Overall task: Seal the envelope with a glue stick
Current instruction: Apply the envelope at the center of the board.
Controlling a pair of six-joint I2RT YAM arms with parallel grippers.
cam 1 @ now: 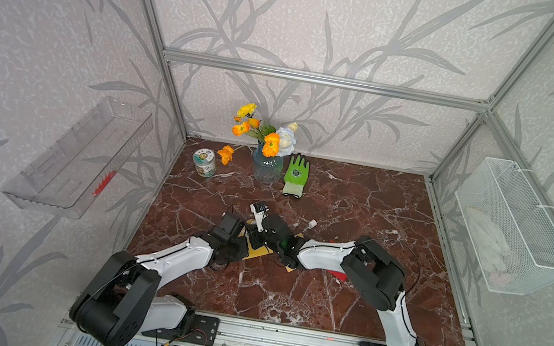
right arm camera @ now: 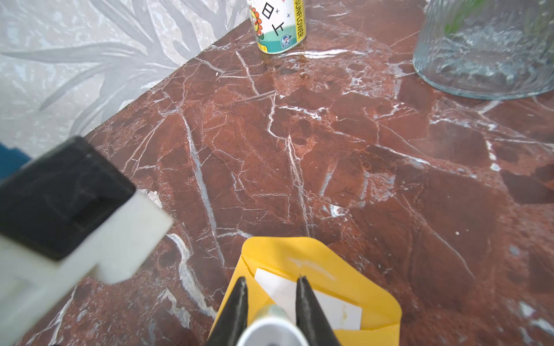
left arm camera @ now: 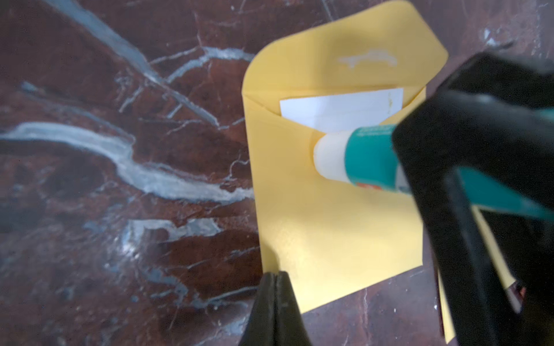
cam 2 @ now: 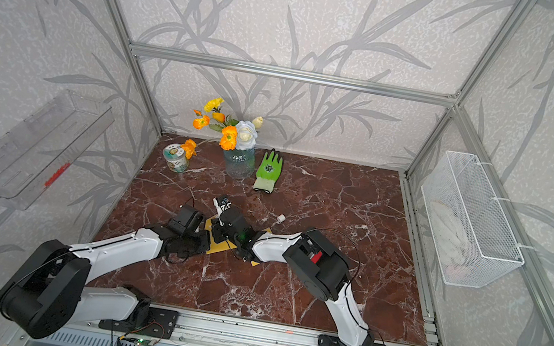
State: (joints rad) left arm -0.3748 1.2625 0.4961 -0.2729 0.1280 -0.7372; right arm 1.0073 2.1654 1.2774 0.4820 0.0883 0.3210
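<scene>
Yellow paper envelope flat on counter; flap open, white card in pocket, pale glue smear on flap. Right jaws clamped on glue stick: uncapped, tip at pocket edge, probably touching (view blurred). Left jaws closed, empty, tips at envelope corner away from flap, seemingly pinning it. Step: gluing. Next, judged: more glue along flap, then fold down and press. Loose cap nearby. Counter: red-brown marble, white veins. Room: aluminium frame, leaf-print walls; flower vase, green glove, printed can at back.
</scene>
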